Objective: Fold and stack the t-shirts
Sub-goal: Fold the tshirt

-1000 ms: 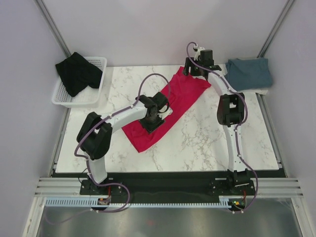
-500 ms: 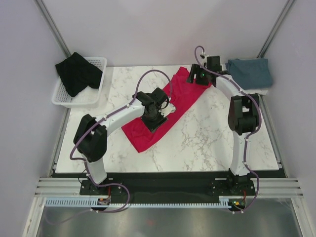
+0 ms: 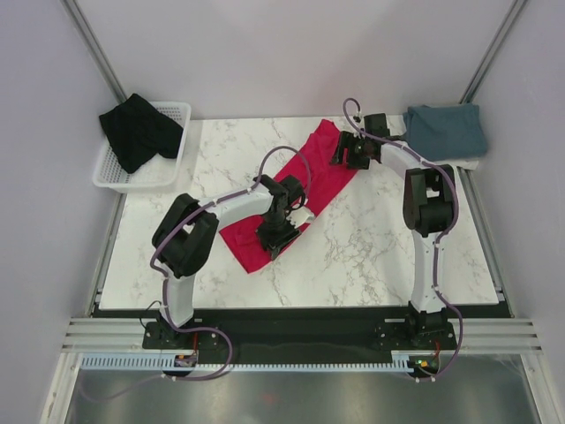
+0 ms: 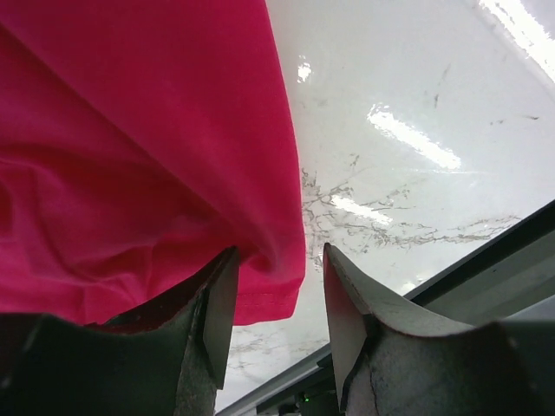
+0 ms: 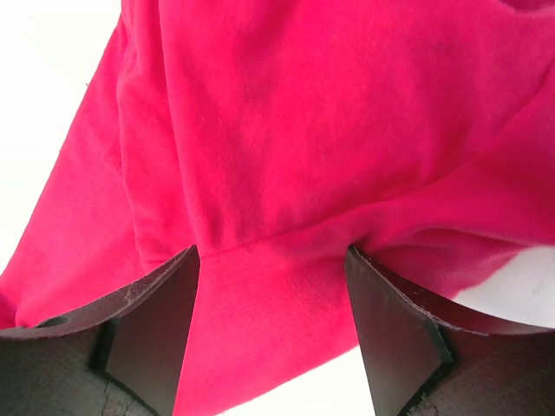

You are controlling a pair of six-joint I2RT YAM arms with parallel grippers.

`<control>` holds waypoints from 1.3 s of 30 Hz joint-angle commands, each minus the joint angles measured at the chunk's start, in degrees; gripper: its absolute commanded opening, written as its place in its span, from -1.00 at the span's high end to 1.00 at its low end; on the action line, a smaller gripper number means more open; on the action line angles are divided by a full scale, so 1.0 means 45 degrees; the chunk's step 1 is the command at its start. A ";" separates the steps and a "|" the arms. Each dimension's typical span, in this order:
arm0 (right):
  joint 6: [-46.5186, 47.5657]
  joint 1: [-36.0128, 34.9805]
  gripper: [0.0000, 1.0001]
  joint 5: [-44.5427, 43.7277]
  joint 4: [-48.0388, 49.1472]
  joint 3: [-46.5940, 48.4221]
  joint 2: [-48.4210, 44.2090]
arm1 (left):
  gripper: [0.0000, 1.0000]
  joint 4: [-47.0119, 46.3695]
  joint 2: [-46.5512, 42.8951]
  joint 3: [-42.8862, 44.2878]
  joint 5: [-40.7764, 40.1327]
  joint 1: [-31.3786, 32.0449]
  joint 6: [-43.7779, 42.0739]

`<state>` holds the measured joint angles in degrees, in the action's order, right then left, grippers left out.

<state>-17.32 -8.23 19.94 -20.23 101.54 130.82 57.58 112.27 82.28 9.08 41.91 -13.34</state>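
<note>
The crimson red t-shirt (image 3: 320,177) lies in a narrow diagonal band on the marble table (image 3: 380,247). My left gripper (image 3: 278,237) is over its near left part; in the left wrist view (image 4: 273,295) its jaws stand open with the shirt's hem (image 4: 260,277) between them. My right gripper (image 3: 349,152) is over the shirt's far end; in the right wrist view (image 5: 273,295) it is open, with red cloth (image 5: 286,130) under it. The blue-grey t-shirt (image 3: 446,131) lies folded at the back right. The black t-shirt (image 3: 137,131) hangs over the basket.
A white wire basket (image 3: 146,175) stands off the table's back left corner. Grey walls close in on both sides. A dark rail (image 4: 486,260) runs along the table's near edge, by the arm bases.
The right gripper came from the far edge down onto the shirt's far end. The left gripper moved nearer along the shirt. The red shirt is now a narrower band.
</note>
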 commanded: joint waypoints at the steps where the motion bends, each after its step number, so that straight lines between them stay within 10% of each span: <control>1: -0.0155 -0.0105 -0.52 0.0255 0.0296 0.0678 0.0419 | -0.02 0.0329 0.0285 -0.0276 0.0326 0.0062 -0.0082; 39: 0.0060 -0.0339 -0.56 0.0314 0.0608 0.4995 0.3311 | -0.08 0.1384 0.6280 0.8139 0.2260 0.4612 0.1071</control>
<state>-17.74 -9.30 22.26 -19.07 121.67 144.46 66.17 136.75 116.14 19.51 61.39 -9.43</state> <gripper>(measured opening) 0.779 0.535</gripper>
